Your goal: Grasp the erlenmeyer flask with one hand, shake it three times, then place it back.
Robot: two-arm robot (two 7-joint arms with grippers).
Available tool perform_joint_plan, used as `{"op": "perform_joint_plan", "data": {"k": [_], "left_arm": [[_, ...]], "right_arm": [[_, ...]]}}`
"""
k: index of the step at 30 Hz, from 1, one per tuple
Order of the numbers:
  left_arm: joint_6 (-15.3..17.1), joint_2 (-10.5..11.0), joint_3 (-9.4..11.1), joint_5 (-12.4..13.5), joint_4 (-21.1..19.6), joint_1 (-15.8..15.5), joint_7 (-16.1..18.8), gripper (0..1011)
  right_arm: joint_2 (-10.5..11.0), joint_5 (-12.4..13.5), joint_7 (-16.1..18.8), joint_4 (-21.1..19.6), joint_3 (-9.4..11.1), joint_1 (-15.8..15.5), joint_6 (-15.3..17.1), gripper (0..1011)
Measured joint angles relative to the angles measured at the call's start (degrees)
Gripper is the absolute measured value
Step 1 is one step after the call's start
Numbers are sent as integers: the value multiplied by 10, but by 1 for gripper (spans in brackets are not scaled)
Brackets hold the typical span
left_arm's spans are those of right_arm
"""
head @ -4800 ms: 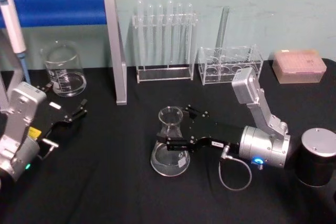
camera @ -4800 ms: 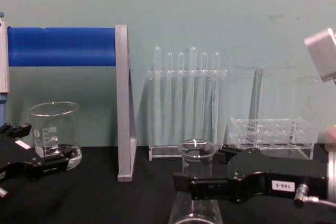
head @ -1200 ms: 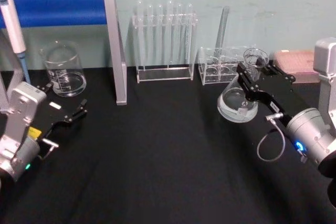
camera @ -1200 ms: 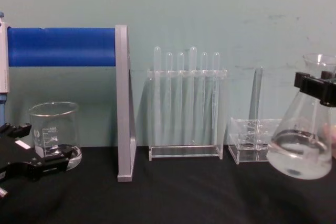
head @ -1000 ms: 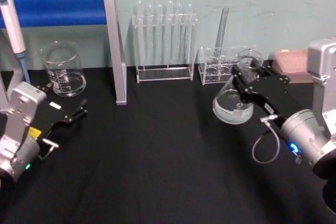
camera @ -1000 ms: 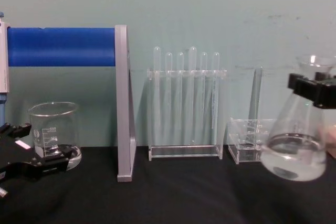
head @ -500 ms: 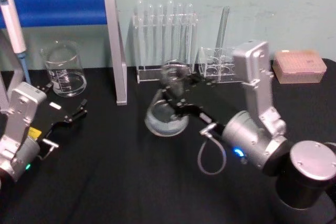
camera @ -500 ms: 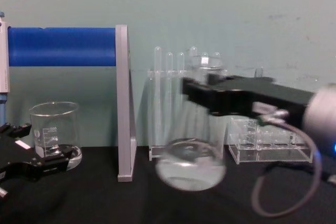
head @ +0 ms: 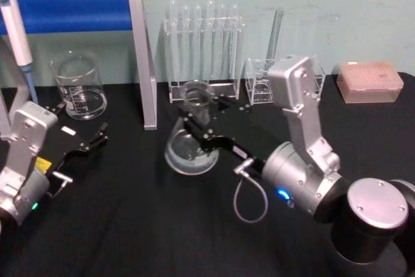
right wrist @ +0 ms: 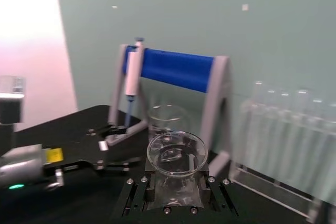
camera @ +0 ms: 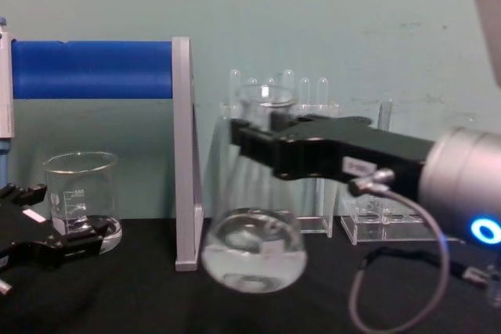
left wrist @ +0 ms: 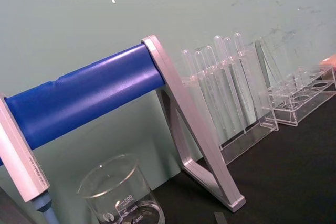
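The erlenmeyer flask (head: 190,144) is a clear conical flask with a little clear liquid in its wide base. It hangs in the air over the middle of the black table, slightly tilted. My right gripper (head: 200,118), the hand, is shut on its neck just under the flared rim. From the chest view the flask (camera: 252,252) sits low and central with the right gripper (camera: 262,142) clamped across the neck. The right wrist view looks down into the flask rim (right wrist: 176,153) between the black fingers (right wrist: 137,192). My left gripper (head: 97,137) rests open at the table's left.
A graduated beaker (head: 79,85) stands at the back left beside a blue bar on a grey upright (head: 141,56), with a pipette (head: 16,30) hanging there. A test tube rack (head: 204,50), a clear low rack (head: 259,82) and a pink box (head: 369,82) line the back.
Over the last second my right gripper swung the flask from the right side of the table leftward to the middle. The left arm has not moved.
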Motion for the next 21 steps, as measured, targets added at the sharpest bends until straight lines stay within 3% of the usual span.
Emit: {"op": "perform_joint_plan", "data": {"k": [4,17,18,21], "left_arm": [[0,0,0,0,0,0,0,1001],[0,0,0,0,0,0,0,1001],[0,0,0,0,0,0,0,1001],[0,0,0,0,0,0,0,1001]], "right_arm": [[1,-6,-18,-12,20,-16,0,449],[0,-29,-124,-82,145,-118,6,449],[0,-29,-124,-82,145,-118,6,449],[-4,-34,-140,-95,171,-139,6,449]]}}
